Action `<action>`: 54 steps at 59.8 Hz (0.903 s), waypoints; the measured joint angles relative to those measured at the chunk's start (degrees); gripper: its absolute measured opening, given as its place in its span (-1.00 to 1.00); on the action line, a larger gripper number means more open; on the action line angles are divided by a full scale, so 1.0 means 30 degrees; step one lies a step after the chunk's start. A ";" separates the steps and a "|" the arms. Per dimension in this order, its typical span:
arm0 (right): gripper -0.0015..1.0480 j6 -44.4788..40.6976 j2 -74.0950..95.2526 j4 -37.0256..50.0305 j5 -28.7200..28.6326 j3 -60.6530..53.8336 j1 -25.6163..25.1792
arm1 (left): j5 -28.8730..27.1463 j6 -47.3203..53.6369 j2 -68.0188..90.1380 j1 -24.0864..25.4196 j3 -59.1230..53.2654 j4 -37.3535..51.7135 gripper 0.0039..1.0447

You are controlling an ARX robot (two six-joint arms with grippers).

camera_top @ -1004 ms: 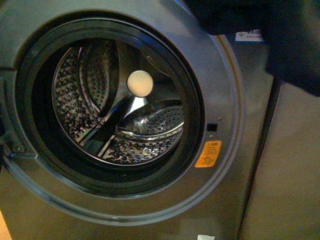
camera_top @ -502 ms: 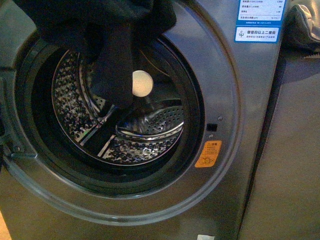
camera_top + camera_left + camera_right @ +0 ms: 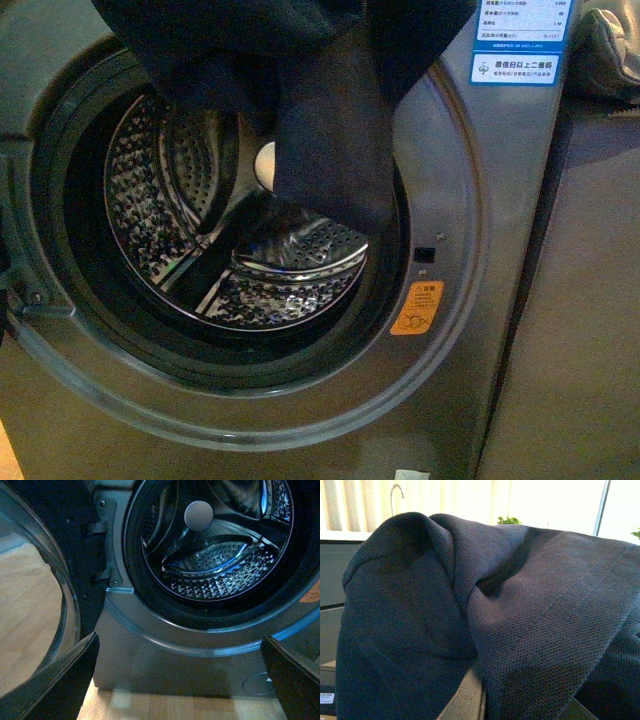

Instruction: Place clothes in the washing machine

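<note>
The dark grey washing machine [image 3: 470,200] fills the front view, its porthole open on the shiny perforated steel drum [image 3: 180,230]. A dark blue garment [image 3: 320,120] hangs from the top of the frame, in front of the upper part of the porthole. My right gripper is hidden under this garment [image 3: 510,610] in the right wrist view and is shut on it. My left gripper [image 3: 180,680] is open and empty, low in front of the machine below the drum [image 3: 220,565]; its dark fingers [image 3: 60,685] show at the frame's lower corners.
The open door [image 3: 45,595] with its glass stands beside the porthole in the left wrist view. An orange warning sticker [image 3: 416,307] and a blue-white label [image 3: 518,40] are on the machine's front. A plain grey panel [image 3: 580,330] stands to the right. Wooden floor [image 3: 165,707] lies below.
The dark blue garment has come in from the upper right and now hangs lower and further right over the porthole, covering part of the drum's pale round hub.
</note>
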 joint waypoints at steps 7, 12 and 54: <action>-0.77 0.0029 0.0000 0.0000 0.0000 0.0000 0.0000 | 0.5056 -0.2703 0.1239 0.2419 0.0087 0.0772 0.88; -0.77 0.0036 -0.0007 0.0000 -0.0007 -0.0007 0.0000 | 0.7380 -0.3548 0.2761 0.4109 0.0648 0.2390 0.88; -0.77 0.0044 -0.0007 0.0000 0.0000 -0.0022 0.0000 | 1.2648 -0.6207 1.9438 0.3832 1.4236 1.5926 0.88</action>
